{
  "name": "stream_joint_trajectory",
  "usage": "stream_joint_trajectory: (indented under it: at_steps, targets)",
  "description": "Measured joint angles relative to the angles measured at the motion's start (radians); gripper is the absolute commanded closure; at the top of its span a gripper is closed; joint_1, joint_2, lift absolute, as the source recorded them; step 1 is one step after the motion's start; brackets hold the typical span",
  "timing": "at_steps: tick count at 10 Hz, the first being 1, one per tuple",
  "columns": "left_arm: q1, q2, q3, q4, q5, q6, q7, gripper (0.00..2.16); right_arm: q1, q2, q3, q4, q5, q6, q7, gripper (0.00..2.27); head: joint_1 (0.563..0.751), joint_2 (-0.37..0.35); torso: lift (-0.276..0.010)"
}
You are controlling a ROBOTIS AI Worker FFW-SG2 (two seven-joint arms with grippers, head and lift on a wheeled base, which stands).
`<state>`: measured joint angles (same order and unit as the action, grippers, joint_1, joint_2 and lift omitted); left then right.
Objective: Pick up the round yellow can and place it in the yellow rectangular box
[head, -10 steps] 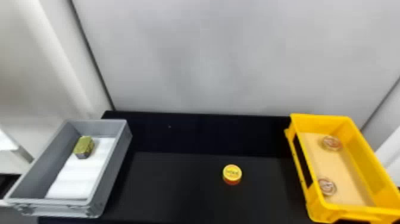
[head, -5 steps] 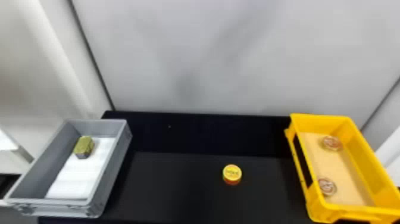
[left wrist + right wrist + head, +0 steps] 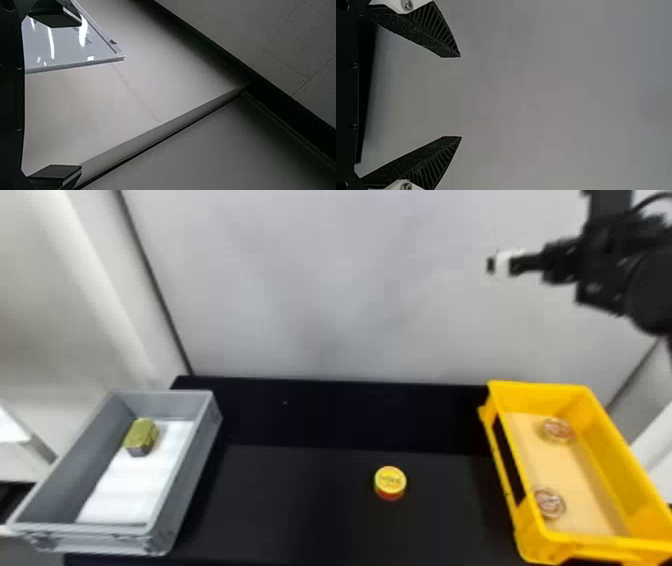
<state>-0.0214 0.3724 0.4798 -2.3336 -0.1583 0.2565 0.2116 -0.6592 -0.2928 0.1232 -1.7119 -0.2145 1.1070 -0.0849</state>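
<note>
Along the left edge of the bench (image 3: 300, 500) sits a tray (image 3: 200, 460), with a sheet (image 3: 125, 495) on its floor and a block (image 3: 141, 436) toward its far end. Along the right edge stands the box (image 3: 617, 462), holding one tin (image 3: 557, 430) behind another tin (image 3: 549, 503). Between them, nearer the box, the can (image 3: 390, 482) rests on the bench's nearer half. A wall (image 3: 325, 300) rises behind the far edge.

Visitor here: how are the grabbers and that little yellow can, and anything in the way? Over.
Left gripper, right gripper: open, holding nothing. Yellow can: on black table. In the way: yellow box's side wall, perhaps.
</note>
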Motion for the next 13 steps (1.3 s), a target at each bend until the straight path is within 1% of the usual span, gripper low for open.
stream_joint_trajectory:
  at_steps: [3,4,6,8,13]
  targets:
    - [0.000,-0.002,-0.008,0.007,0.006,0.000,0.000,0.00,0.057,0.061,0.019,0.105,-0.018,-0.012,0.057,0.02,0.694,0.054,-0.003]
    - [-0.001,-0.003,-0.013,0.011,0.009,0.000,0.000,0.00,0.063,0.074,0.028,0.144,-0.026,-0.004,0.079,0.02,0.694,0.054,-0.003]
    - [-0.010,-0.003,-0.027,0.018,0.014,0.002,-0.001,0.00,0.069,0.089,0.057,0.234,-0.042,0.020,0.129,0.02,0.694,0.054,-0.003]
    - [-0.015,0.002,-0.032,0.019,0.018,0.003,-0.003,0.00,0.090,0.106,0.077,0.299,-0.059,0.023,0.146,0.02,0.694,0.054,-0.003]
    - [-0.015,0.006,-0.036,0.022,0.020,-0.002,-0.004,0.00,0.135,0.163,0.137,0.480,-0.069,-0.023,0.240,0.02,0.694,0.054,-0.003]
